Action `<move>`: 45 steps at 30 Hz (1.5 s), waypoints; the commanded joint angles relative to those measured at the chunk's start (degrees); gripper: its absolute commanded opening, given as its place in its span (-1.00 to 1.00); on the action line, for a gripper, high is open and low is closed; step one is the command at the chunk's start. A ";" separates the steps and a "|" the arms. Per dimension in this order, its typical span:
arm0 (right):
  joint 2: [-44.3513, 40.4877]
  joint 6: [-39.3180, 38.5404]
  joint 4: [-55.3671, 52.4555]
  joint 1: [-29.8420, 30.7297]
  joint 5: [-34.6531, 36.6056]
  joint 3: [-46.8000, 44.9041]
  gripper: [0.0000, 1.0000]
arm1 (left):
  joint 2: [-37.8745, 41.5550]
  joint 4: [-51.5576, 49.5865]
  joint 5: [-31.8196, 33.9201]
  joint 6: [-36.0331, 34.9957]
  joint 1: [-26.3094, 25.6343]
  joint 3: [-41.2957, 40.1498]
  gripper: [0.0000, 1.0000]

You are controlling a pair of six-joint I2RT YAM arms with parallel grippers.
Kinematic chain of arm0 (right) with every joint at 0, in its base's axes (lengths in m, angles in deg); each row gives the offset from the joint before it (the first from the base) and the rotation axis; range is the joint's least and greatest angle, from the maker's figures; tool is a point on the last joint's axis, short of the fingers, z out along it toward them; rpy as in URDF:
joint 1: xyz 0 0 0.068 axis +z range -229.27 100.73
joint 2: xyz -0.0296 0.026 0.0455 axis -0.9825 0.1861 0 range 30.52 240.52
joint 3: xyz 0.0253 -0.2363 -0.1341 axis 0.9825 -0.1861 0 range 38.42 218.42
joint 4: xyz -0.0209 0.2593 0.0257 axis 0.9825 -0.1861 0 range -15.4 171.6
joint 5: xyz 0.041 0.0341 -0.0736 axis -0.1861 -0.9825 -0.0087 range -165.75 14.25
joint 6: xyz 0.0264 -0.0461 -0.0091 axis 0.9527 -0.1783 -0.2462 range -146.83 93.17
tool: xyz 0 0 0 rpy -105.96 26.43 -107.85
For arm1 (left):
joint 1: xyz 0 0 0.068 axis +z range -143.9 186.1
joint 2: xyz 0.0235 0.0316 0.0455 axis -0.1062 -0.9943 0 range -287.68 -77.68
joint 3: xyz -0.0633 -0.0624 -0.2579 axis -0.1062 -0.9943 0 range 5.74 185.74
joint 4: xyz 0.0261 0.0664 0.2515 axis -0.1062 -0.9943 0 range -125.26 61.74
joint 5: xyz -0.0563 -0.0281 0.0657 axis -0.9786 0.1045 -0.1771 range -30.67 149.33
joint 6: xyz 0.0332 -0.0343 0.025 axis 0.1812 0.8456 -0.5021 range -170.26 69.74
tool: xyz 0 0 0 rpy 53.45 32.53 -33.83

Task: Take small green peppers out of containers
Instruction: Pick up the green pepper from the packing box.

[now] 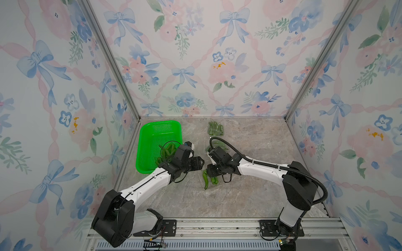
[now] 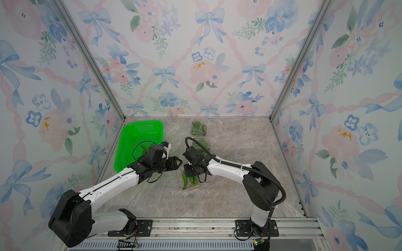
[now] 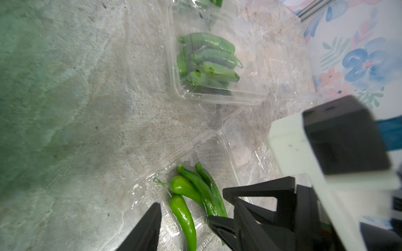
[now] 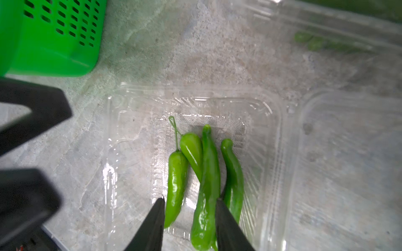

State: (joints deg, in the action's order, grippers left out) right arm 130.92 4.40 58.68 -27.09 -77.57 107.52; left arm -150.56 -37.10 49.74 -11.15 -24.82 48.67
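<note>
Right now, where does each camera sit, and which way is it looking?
Top views: high above the front rail, looking down toward the back wall; both arms, the left end effector and the right end effector show.
Left wrist: on the left arm, facing slim glossy green peppers in an open clear plastic clamshell container; two black fingers of its own show.
Right wrist: on the right arm, looking down on those peppers; its two fingers flank two.
Shared: both wrist views see that container.

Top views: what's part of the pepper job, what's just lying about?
Job: peppers in the open container; filled middle container; filled far container; green basket, holding peppers.
Just there: floral walls; front rail.
</note>
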 commanded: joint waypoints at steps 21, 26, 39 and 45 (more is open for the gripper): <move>4.00 3.32 -4.76 2.92 5.65 0.42 -0.25 | 3.88 1.24 5.54 2.22 3.10 -2.20 0.13; 5.18 3.24 -4.67 2.92 5.77 0.48 -0.26 | 4.59 1.21 5.47 2.19 3.38 -2.33 0.13; 5.74 2.98 -5.79 2.92 6.22 1.07 -0.56 | 5.88 1.45 4.84 2.04 5.22 -2.94 0.13; 2.58 2.79 -7.44 2.91 6.74 1.12 -0.61 | 6.83 1.46 4.25 1.72 6.78 -3.04 0.13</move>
State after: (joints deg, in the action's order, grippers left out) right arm 136.34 7.28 54.07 -24.77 -72.19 107.76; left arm -145.21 -36.05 54.40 -9.44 -18.92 46.40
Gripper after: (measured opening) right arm 0.213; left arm 0.564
